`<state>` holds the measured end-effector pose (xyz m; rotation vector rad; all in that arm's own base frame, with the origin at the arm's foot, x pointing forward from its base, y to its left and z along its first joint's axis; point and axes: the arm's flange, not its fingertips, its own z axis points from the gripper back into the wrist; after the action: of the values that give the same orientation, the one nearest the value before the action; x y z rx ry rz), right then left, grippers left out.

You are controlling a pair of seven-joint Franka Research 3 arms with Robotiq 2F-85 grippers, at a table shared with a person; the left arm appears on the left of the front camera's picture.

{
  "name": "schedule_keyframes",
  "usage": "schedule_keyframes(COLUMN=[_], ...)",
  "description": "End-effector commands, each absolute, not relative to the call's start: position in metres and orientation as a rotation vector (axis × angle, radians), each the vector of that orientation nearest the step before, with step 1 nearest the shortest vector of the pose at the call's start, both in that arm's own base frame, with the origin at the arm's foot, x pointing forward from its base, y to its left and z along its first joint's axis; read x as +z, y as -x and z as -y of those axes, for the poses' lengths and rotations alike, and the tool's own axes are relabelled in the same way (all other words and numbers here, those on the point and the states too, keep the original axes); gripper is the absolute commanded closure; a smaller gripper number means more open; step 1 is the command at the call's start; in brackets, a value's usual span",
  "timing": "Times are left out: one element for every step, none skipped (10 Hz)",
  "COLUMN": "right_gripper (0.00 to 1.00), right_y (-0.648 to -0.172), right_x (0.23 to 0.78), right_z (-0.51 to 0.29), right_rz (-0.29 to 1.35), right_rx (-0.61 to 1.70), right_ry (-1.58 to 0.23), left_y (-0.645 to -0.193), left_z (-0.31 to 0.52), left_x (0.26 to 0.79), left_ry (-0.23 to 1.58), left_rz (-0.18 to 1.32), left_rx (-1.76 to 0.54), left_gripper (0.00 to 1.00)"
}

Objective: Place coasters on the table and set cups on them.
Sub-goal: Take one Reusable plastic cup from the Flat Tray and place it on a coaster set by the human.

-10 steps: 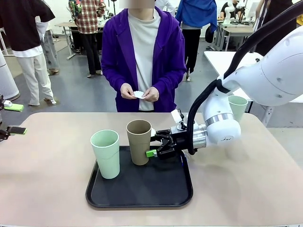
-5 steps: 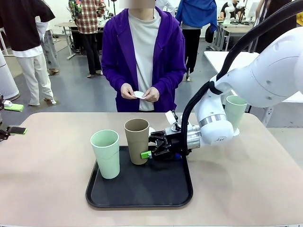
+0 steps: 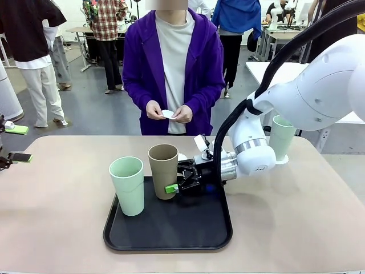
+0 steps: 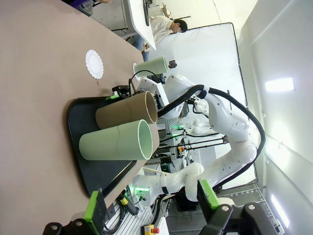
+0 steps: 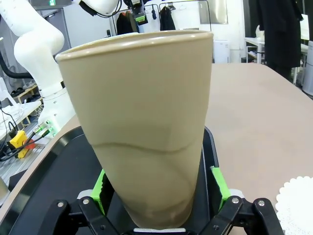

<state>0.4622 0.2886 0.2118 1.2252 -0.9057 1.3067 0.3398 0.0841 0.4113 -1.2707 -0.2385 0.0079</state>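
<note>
The tray [image 3: 171,231] is black, the table [image 3: 57,217] beige-pink. The tan cup [image 3: 163,178] is brownish, the two mint cups [image 3: 128,185] pale green. The coaster [image 4: 94,64] is white with a scalloped lacy edge; the person's jacket [image 3: 137,68] is purple.

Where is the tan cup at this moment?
In the front view, the tan cup stands on the black tray, right of a mint green cup, between the fingers of the right gripper.

Tan cup [image 5: 146,122] upright on blk tray [image 5: 58,181], btwn R gripper [image 5: 159,188] green pads [image 5: 218,188]; jaws wide apart, one pad each side of cup's lower part. Lacy white coaster [image 5: 298,200] on beige table [image 5: 254,107], bottom-right corner.
</note>
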Motion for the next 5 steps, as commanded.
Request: schedule_keyframes(right_gripper=[0.00, 0.00, 0.00, 0.00, 0.00], right_y=[-0.468, -0.468, -0.468, -0.468, -0.469], right_x=[0.209, 0.209, 0.208, 0.206, 0.206], right_z=[-0.300, -0.304, -0.308, -0.312, -0.315], right_rz=[0.855, 0.840, 0.833, 0.826, 0.823], right_rx=[1.332, 1.344, 1.355, 1.361, 1.366], right_ry=[-1.237, -1.251, -1.256, -1.266, -1.272], left_y=[-0.339, -0.339, -0.339, -0.339, -0.339], left_z=[-0.085, -0.085, -0.085, -0.085, -0.085], left_x=[0.411, 0.411, 0.411, 0.411, 0.411], left_ry=[1.279, 1.279, 1.279, 1.279, 1.279], left_rz=[0.253, 0.253, 0.253, 0.253, 0.253], left_rx=[-0.001, -0.001, -0.001, -0.001, -0.001], left_gripper=[0.00, 0.00, 0.00, 0.00, 0.00])
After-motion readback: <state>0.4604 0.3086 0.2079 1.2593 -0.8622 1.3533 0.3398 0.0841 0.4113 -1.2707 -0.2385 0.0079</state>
